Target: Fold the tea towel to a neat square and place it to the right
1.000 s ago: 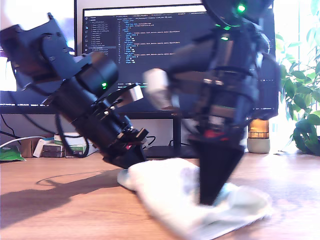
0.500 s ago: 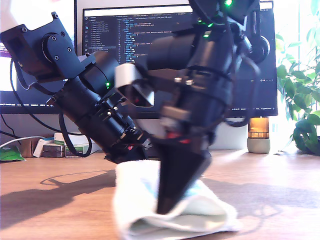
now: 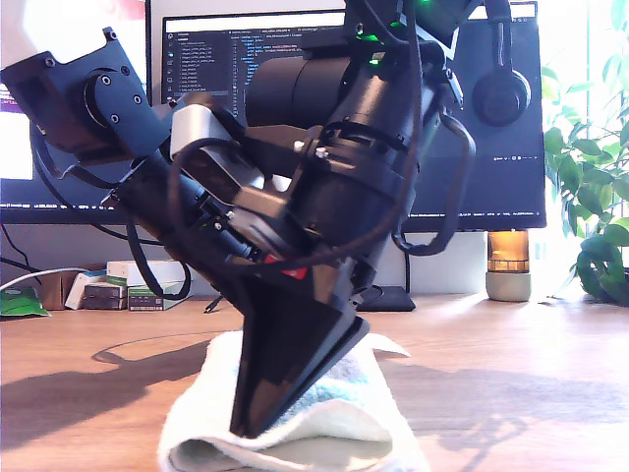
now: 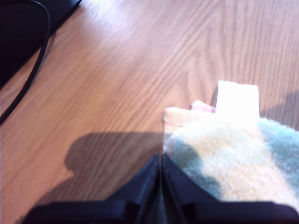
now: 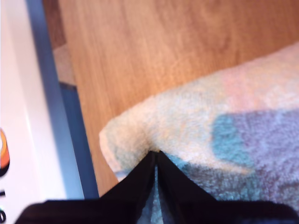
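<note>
In the exterior view, starting at the far left of the frame: some small boxes [image 3: 128, 285] sit at the back of the worktop [image 3: 511, 393] under the monitor [image 3: 206, 69]; the far arm [image 3: 108, 118] slants down from the upper left and its tip is hidden behind the near arm [image 3: 324, 197]; that one fills the middle of the frame and its dark pointed tip is pressed into the tea towel [image 3: 324, 413]; can't tell from the wrist views which arm is which, honestly.

The tea towel is at bottom centre of the exterior view, doubled over into a thick fluffy roll with one white corner poking out on the exterior view's right; further right there's headphones [image 3: 501, 93] hanging on the screen, an amber jar [image 3: 508, 265] and a plant [image 3: 590, 197] at the edge.

First wrist view: my first end effector [image 4: 160, 158] is clenched on the tea towel [image 4: 224, 154] at its edge, bare wood [image 4: 117, 70] and a black cable [image 4: 32, 70] beyond; second wrist view: my second end effector [image 5: 156, 154] is clamped on a bunched fold of the tea towel [image 5: 210, 121], close to the worktop [image 5: 140, 46] edge.
</note>
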You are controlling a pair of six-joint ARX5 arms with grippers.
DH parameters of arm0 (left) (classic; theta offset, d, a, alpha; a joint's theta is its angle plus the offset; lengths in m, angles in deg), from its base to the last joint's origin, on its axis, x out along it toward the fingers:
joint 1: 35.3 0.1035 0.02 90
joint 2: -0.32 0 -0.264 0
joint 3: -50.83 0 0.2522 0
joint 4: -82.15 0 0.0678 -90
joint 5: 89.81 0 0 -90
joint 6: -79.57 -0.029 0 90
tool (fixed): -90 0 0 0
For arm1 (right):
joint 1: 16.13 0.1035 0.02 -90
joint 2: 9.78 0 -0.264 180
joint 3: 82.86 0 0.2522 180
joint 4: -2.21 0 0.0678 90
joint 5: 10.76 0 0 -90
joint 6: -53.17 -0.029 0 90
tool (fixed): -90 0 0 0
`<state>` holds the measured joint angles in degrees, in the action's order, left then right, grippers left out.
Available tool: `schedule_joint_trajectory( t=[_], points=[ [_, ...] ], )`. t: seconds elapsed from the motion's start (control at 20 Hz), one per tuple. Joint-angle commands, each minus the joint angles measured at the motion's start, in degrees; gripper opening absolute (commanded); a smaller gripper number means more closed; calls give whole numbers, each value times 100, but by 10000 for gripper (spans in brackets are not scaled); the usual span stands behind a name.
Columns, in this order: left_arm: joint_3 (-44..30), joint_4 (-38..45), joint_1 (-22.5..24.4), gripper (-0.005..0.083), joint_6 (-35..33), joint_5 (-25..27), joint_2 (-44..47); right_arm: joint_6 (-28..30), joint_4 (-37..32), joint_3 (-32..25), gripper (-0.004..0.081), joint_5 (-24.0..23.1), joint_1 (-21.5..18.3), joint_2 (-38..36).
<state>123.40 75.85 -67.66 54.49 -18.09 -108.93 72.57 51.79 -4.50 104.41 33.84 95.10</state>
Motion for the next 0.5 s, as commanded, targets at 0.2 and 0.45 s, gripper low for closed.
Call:
schedule_joint_trajectory(
  t=[0.2, 0.45],
  points=[
    [459, -330, 37, -19, -48, -70, -68, -210, -210, -149, -11, 39, 48, 125],
    [509, -619, 214, -19, -48, -76, 262, -205, 15, -146, -11, 46, 46, 111]
  ],
)
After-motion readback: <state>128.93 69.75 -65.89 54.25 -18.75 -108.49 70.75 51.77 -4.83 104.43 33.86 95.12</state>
